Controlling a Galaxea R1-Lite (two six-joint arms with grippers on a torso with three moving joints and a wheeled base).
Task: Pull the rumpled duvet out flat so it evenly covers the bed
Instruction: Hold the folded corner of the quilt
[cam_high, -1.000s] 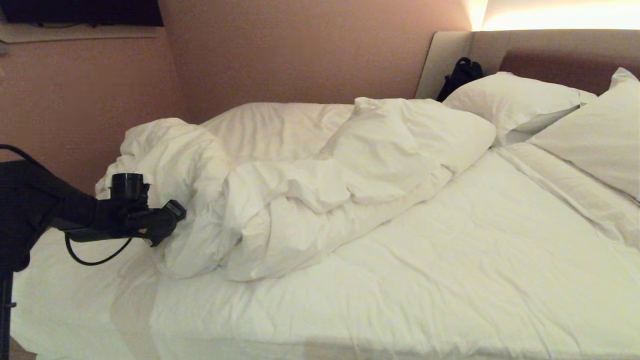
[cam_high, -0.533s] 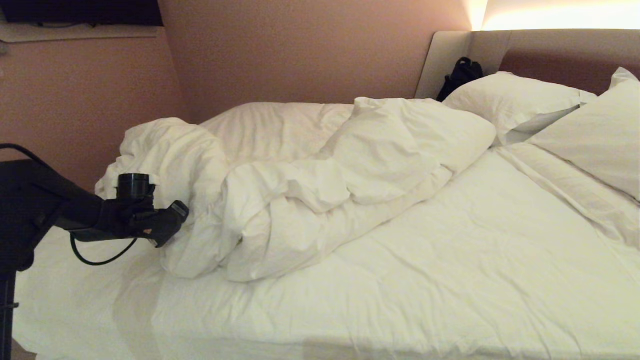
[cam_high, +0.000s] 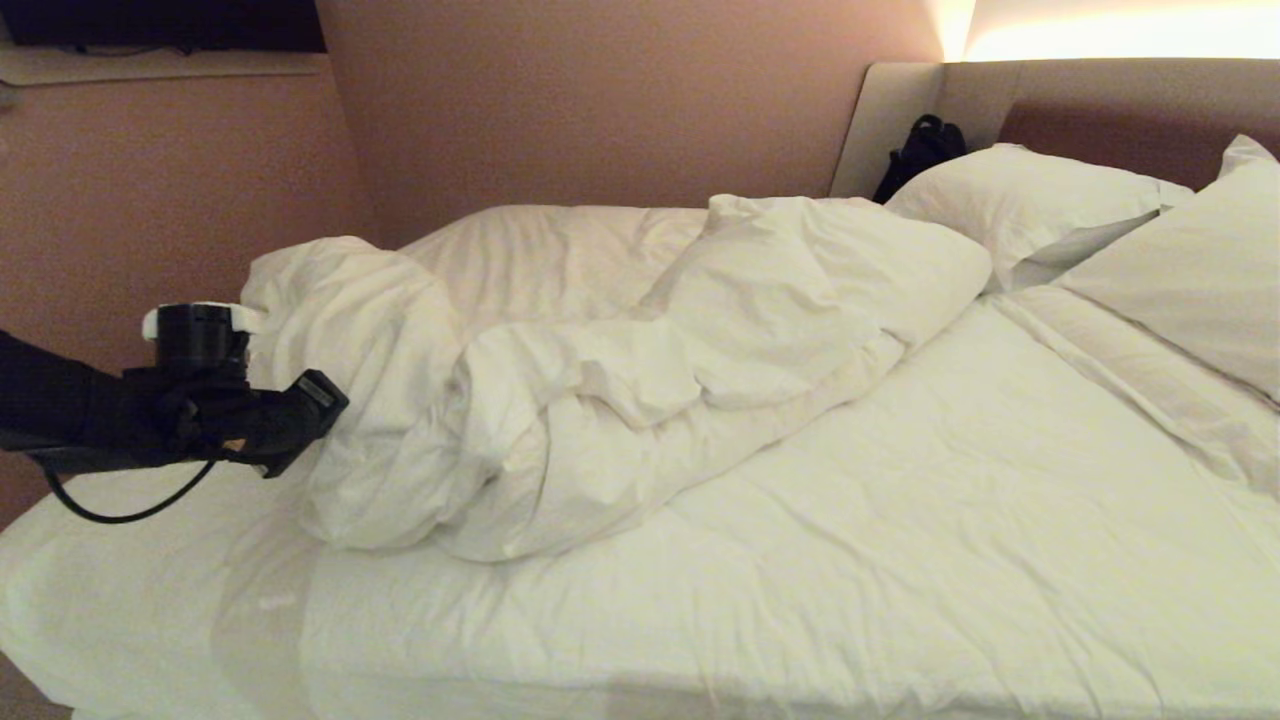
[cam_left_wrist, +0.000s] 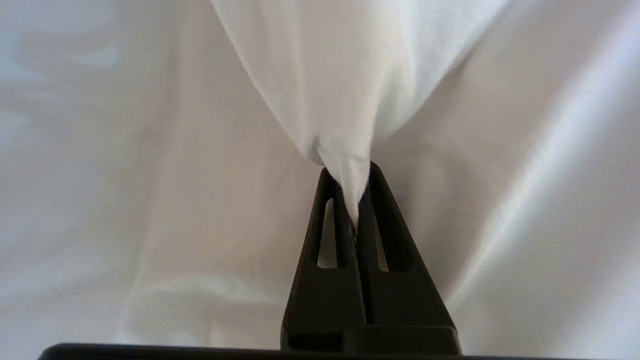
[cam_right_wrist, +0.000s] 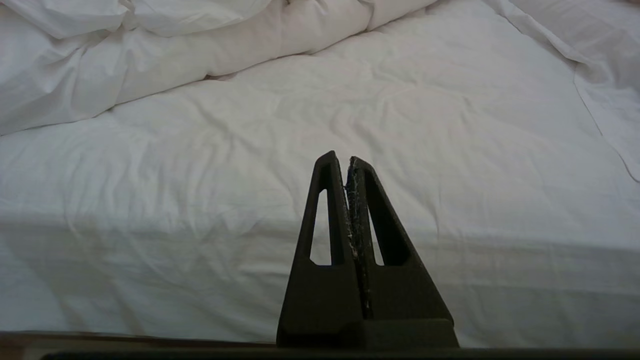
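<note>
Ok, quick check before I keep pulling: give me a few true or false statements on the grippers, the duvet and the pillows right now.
1. The left gripper is shut on a fold of the duvet. True.
2. The duvet lies flat across the bed. False: it is bunched in a heap along the far side.
3. The right gripper holds fabric. False: it is shut on nothing, above the bed.
4. Two pillows lie by the headboard. True.
5. A black bag sits on the near pillow. False: it stands against the headboard behind the far pillow.

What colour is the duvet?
White, plain, with no pattern; the duvet shows best in the head view.
</note>
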